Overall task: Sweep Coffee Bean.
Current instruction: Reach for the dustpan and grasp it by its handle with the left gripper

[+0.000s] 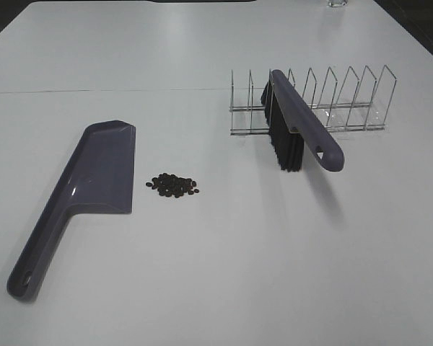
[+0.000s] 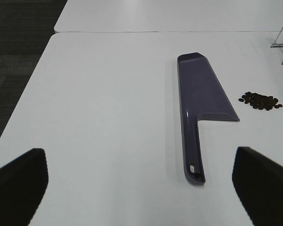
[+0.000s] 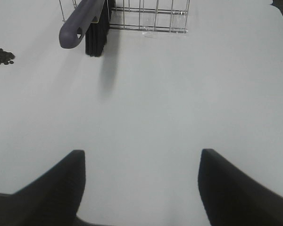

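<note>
The left gripper stands wide and the right gripper partly open, both empty. The coffee bean heap lies well ahead of the left fingers, just beside the dustpan. It looks loose, light and apt to roll, so I'd take the brush by its handle instead.

We see what looks like a robotics lab or an office test room. A broad, plain white bench meets a second white bench along a thin straight seam. Beside them lies dark grey, carpet-like flooring. A purple plastic dustpan, a purple-handled brush with black bristles resting in a thin wire rack, and a small heap of dark coffee beans sit spaced apart like a staged trial.
</note>
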Robot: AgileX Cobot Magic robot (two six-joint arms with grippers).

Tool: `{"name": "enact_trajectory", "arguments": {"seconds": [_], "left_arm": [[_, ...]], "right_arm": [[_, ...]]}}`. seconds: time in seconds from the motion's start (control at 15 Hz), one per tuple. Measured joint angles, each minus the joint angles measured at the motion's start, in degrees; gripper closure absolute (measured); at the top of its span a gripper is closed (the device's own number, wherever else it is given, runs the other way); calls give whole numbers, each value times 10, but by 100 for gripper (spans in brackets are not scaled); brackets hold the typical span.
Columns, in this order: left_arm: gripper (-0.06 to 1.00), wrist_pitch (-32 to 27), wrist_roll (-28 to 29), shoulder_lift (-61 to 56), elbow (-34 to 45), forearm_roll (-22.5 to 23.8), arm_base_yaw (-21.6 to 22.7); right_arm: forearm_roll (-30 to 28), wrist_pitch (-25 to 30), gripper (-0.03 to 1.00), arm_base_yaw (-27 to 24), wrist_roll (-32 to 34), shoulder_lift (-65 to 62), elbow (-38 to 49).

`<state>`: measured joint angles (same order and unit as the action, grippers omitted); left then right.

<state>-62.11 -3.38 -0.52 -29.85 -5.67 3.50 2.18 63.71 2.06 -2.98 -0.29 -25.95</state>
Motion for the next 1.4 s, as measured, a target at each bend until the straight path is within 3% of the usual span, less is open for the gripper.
{"name": "enact_trajectory", "arguments": {"seconds": [1.4], "left_arm": [[-5, 0, 0, 0, 0, 0, 0]], "right_arm": [[0, 0, 38, 0, 0, 0, 0]]}}
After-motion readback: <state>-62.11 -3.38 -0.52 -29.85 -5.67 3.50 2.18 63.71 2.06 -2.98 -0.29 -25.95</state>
